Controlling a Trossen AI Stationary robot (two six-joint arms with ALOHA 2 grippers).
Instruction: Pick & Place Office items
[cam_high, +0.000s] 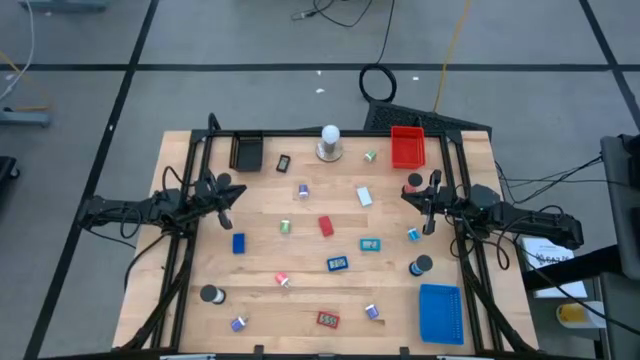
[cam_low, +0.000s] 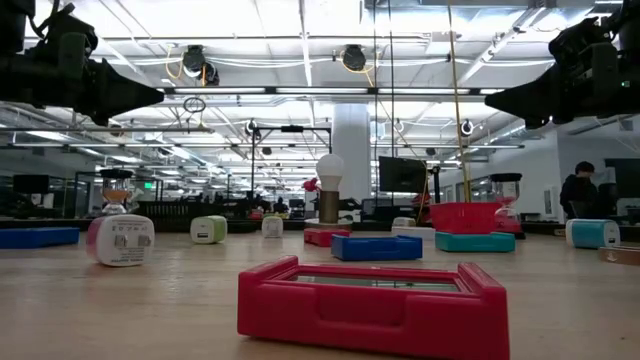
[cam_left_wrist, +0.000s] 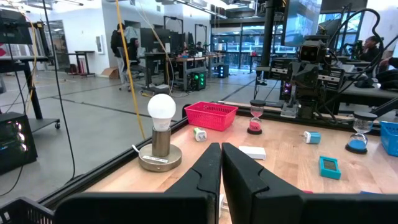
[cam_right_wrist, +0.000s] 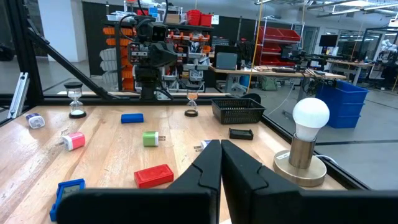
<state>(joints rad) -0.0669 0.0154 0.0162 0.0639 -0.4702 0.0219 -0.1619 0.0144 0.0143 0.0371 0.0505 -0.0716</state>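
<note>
Small office items lie scattered flat on the wooden table: a red block (cam_high: 326, 226), a blue block (cam_high: 238, 242), a teal piece (cam_high: 370, 244), a white piece (cam_high: 364, 196) and a red frame-like piece (cam_high: 328, 319), which fills the low view's foreground (cam_low: 375, 305). My left gripper (cam_high: 240, 192) hovers at the table's left side with its fingers shut (cam_left_wrist: 221, 163) on nothing. My right gripper (cam_high: 405, 193) hovers at the right side, also shut (cam_right_wrist: 220, 163) and empty. In the low view both grippers are high above the table, the left (cam_low: 150, 97) and the right (cam_low: 495, 100).
A red tray (cam_high: 407, 146) sits at the far right, a black tray (cam_high: 246, 151) at the far left and a blue tray (cam_high: 440, 312) at the near right. A white bulb on a round base (cam_high: 329, 143) stands at the far edge. Hourglasses (cam_high: 421, 265) stand nearby.
</note>
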